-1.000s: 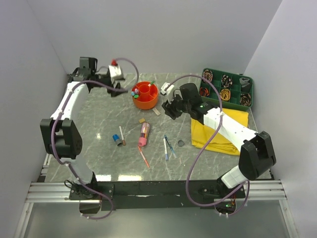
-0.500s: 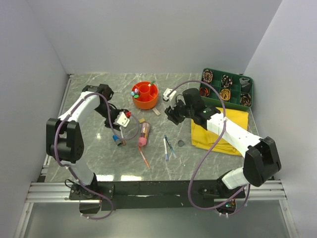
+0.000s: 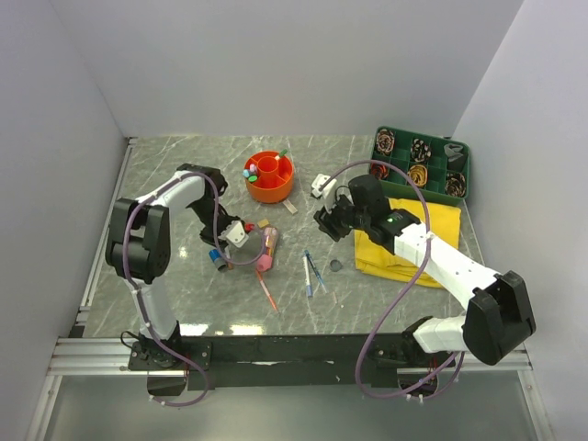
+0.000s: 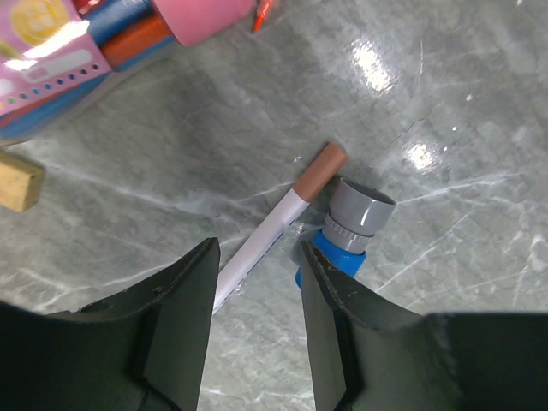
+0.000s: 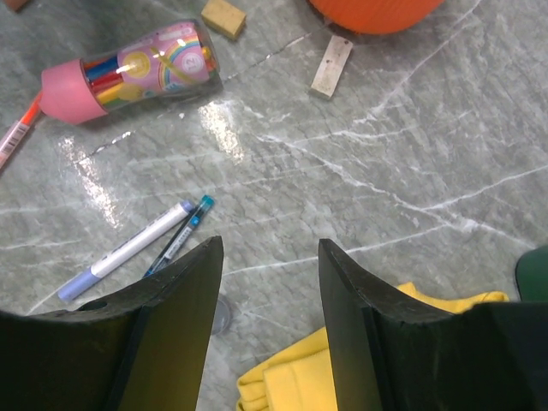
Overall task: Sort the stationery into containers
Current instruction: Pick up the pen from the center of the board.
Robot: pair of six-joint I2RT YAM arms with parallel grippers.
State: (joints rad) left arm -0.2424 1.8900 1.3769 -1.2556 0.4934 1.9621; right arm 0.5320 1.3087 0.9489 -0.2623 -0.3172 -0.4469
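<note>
Over the last second the left arm has swung from the far left corner of the grey marble-patterned table toward the near side, and the left gripper now hangs low over a white pen with a brown cap. The right arm has drifted only a little toward the yellow cloth. The left jaws stand apart, one on each side of the pen's white barrel, clamping nothing; whether the left-hand finger already brushes the barrel is hard to say from the wrist view. Just beside the pen's brown end lies a blue plastic cap with a grey ribbed top. A clear tube of coloured pens with a pink lid lies on its side near them, with a small yellow block eraser by its far end. The right gripper is released and empty, hovering over bare table between the tube and the cloth. Near it a white marker with a lavender cap and a thin teal-tipped pen lie side by side, and a small dark disc lies near the cloth's edge. A flat beige eraser lies just short of the round orange plastic organiser, whose ring compartments hold a few small items. An orange-red pen lies nearest the arm bases. The green rectangular divided tray sits at the far right corner.
</note>
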